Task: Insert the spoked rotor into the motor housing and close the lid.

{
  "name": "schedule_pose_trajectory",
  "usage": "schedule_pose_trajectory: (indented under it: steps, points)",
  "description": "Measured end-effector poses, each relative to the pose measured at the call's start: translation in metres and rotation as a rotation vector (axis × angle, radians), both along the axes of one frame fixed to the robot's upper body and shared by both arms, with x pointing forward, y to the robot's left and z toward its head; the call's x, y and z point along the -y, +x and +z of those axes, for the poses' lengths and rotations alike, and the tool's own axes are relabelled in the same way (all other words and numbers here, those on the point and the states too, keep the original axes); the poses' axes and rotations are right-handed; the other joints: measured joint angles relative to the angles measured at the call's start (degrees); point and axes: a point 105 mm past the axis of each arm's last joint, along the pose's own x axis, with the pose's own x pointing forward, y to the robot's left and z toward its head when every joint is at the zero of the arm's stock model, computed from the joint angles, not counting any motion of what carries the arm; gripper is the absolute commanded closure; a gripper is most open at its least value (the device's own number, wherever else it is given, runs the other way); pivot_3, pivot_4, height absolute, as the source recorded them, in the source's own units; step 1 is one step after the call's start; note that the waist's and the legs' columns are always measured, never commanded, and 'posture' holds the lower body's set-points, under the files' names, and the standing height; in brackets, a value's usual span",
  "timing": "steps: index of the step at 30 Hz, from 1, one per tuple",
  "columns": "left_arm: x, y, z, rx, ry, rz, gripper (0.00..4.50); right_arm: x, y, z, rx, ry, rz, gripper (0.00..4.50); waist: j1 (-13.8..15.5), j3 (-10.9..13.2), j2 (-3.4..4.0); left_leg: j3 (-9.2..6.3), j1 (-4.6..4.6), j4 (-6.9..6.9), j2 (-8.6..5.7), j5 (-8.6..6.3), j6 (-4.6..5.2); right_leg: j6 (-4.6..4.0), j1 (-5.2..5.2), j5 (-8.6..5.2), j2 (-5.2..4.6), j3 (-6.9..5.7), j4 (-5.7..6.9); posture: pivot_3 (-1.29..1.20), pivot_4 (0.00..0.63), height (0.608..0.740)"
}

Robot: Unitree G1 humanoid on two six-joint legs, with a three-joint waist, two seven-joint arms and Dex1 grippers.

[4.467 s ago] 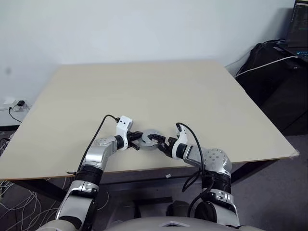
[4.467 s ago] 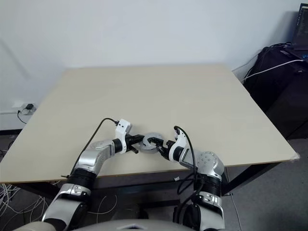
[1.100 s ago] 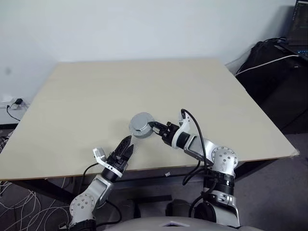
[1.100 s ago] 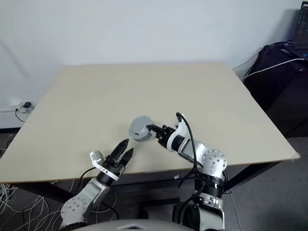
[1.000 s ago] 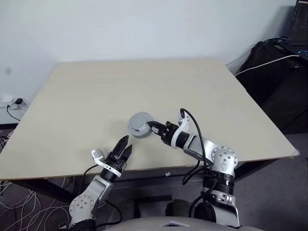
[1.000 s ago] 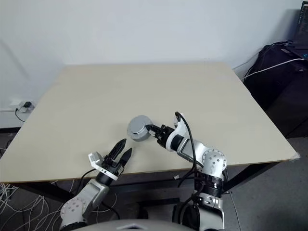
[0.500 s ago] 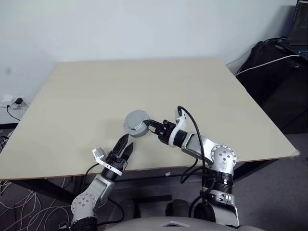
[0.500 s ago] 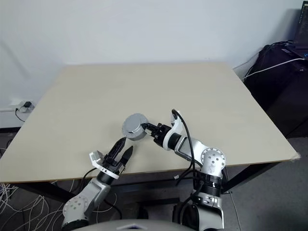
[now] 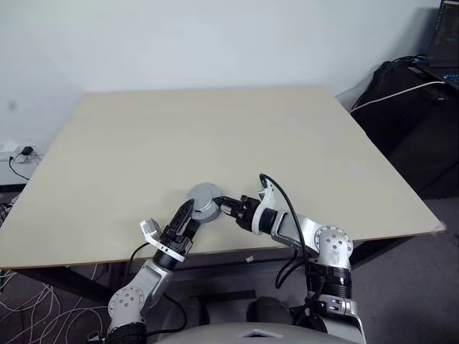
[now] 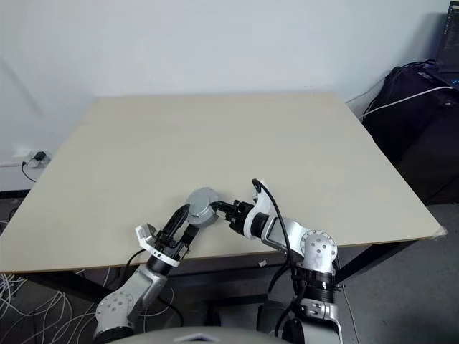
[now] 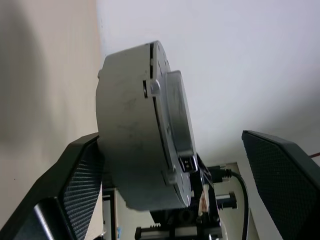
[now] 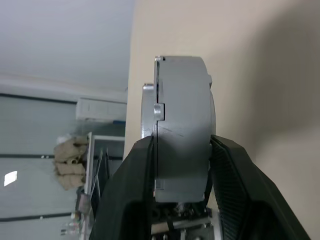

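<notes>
One motor housing (image 9: 204,201), a closed grey puck, is held above the near edge of the desk (image 9: 129,143), clamped edge-on in the right gripper (image 9: 224,206). Left gripper (image 9: 188,217) spread wide, fingers either side of the housing, apparently not closed on it. Judged step: handover or bracing, assembly apparently closed. Next: left closes squarely on the rim. Count: one housing, two grippers.

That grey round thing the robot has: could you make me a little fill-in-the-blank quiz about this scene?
1. The grey round motor housing is gripped by the ___ gripper.
2. The left gripper, beside the housing, has its fingers ___.
3. The housing is held above a beige ___.

Missing words: right; open; table
</notes>
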Motion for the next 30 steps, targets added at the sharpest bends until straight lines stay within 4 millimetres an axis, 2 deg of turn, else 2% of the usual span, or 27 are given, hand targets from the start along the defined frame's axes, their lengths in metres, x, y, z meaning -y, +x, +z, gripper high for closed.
schedule_pose_trajectory:
  steps: [5,8,13,14,28,30]
  points:
    - [-0.003,0.000,0.000,-0.012,0.011,0.011,0.02,-0.004,-0.004,-0.001,-0.007,0.009,0.019,3.16,0.0,0.0,-0.06,0.03,-0.02,0.03,-0.01,0.00,0.01,0.02,-0.02,0.02,-0.02,0.02,0.00,0.00,0.000,0.740]
    - [-0.004,0.000,0.002,-0.017,0.013,0.018,0.63,-0.006,-0.003,0.001,-0.003,0.021,0.018,3.16,0.0,0.0,-0.06,0.03,-0.02,0.02,0.00,0.00,0.01,0.02,-0.03,0.02,-0.04,0.03,0.00,0.00,0.000,0.740]
    - [-0.005,0.000,0.001,-0.038,0.022,0.026,2.20,-0.010,-0.004,0.005,0.005,0.044,0.031,3.16,0.1,0.0,-0.08,0.03,-0.03,0.02,-0.01,0.00,0.01,0.02,-0.03,0.02,-0.03,0.03,0.00,0.00,0.000,0.740]
    - [-0.006,0.000,0.003,-0.032,0.014,0.029,2.34,-0.010,-0.004,0.006,0.009,0.055,0.032,3.16,0.1,0.0,-0.10,0.02,-0.03,0.02,-0.01,0.00,0.01,0.02,-0.03,0.01,-0.03,0.02,0.00,0.00,0.000,0.740]
    - [-0.010,0.000,0.004,-0.027,-0.001,0.052,2.34,-0.016,-0.009,0.005,0.006,0.091,0.012,3.16,0.1,0.0,-0.16,0.03,-0.02,0.03,-0.01,-0.01,0.02,0.02,-0.01,0.01,0.04,0.02,0.00,0.00,0.000,0.740]
    - [-0.010,0.000,0.004,-0.027,-0.001,0.055,2.34,-0.016,-0.009,0.004,0.010,0.092,0.010,2.44,0.1,0.0,-0.16,0.03,-0.01,0.03,-0.02,-0.01,0.02,0.02,0.00,0.01,0.08,0.01,0.00,0.00,0.000,0.740]
